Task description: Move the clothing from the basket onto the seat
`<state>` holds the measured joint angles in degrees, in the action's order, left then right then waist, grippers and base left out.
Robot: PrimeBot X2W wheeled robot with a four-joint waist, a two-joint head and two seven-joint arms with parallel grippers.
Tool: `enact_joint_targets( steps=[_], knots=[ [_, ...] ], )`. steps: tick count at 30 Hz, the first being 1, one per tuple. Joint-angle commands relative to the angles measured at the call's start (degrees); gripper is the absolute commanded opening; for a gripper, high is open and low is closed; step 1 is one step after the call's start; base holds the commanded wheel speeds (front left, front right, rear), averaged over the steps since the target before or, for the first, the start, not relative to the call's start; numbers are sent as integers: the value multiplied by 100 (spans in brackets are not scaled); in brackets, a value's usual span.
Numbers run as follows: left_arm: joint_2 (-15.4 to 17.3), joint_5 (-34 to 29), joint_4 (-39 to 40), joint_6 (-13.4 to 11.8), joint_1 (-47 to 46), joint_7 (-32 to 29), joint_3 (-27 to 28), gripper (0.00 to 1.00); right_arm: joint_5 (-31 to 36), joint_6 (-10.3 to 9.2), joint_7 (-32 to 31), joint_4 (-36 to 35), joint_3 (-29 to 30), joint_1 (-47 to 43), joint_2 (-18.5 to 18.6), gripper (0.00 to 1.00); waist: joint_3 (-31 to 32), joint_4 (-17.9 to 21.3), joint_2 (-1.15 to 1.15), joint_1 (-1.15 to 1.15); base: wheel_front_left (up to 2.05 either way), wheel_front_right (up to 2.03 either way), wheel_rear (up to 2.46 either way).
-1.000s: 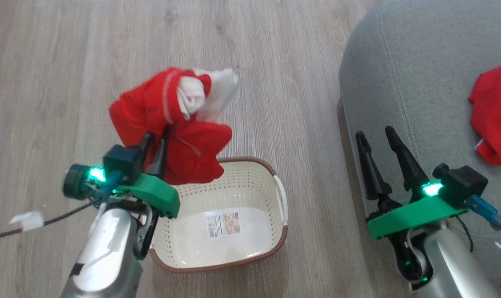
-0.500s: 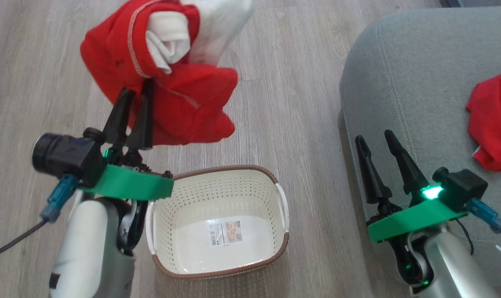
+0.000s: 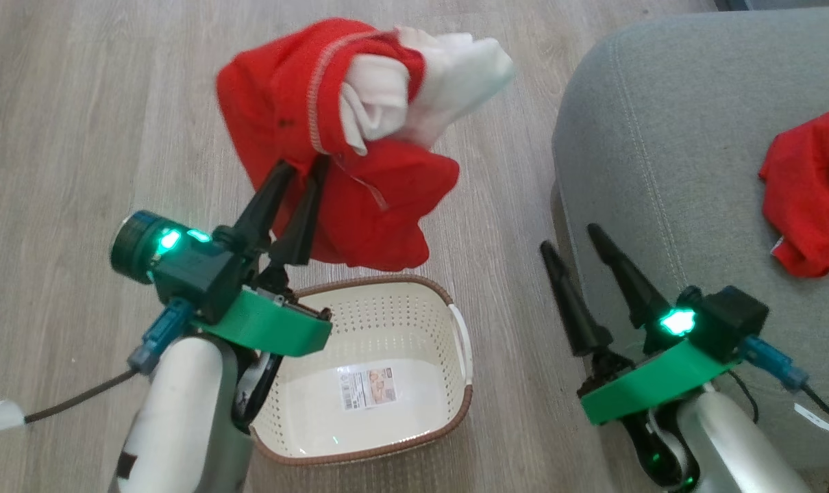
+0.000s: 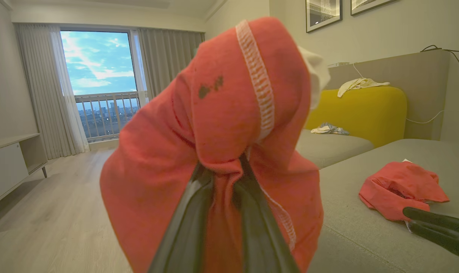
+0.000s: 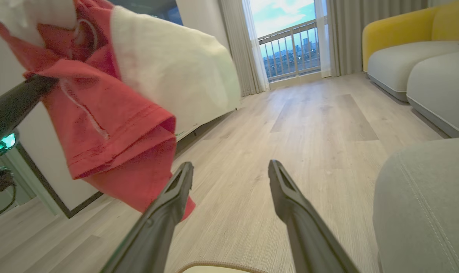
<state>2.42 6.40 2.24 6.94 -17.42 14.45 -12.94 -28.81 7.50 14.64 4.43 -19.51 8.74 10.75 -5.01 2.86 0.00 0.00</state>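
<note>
So, a red garment (image 3: 360, 137) with a white panel is pinched tight between the jaws of the left gripper (image 3: 303, 164) and held in the air above the far rim of the basket (image 3: 401, 301), which is sat on the wood floor (image 3: 79, 103). The right gripper (image 3: 569, 237) is moving left at the edge of the seat (image 3: 661, 137), jaws spread, nothing gripped. A second red garment (image 3: 808, 192) is laid on the seat, well apart from the basket.
</note>
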Motion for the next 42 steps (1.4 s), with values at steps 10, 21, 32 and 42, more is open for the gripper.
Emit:
enact_joint_targets(
  steps=[10,21,32,42],
  knots=[
    [182,-151,-58,52,-132,54,-336,0,332,-1,36,-446,-1072,667,660,100,35,49,0,0,0,0,0],
    [446,-112,-257,54,-158,55,-1221,0,510,-1,36,86,-1876,1195,1022,100,159,31,0,0,0,0,0],
    [443,116,-372,54,-144,55,-1911,0,225,-1,36,436,-2347,1462,1092,100,272,20,0,0,0,0,0],
    [306,313,-478,55,-155,55,-2368,0,271,-1,36,804,-2381,1569,741,100,293,-62,0,0,0,0,0]
  ],
)
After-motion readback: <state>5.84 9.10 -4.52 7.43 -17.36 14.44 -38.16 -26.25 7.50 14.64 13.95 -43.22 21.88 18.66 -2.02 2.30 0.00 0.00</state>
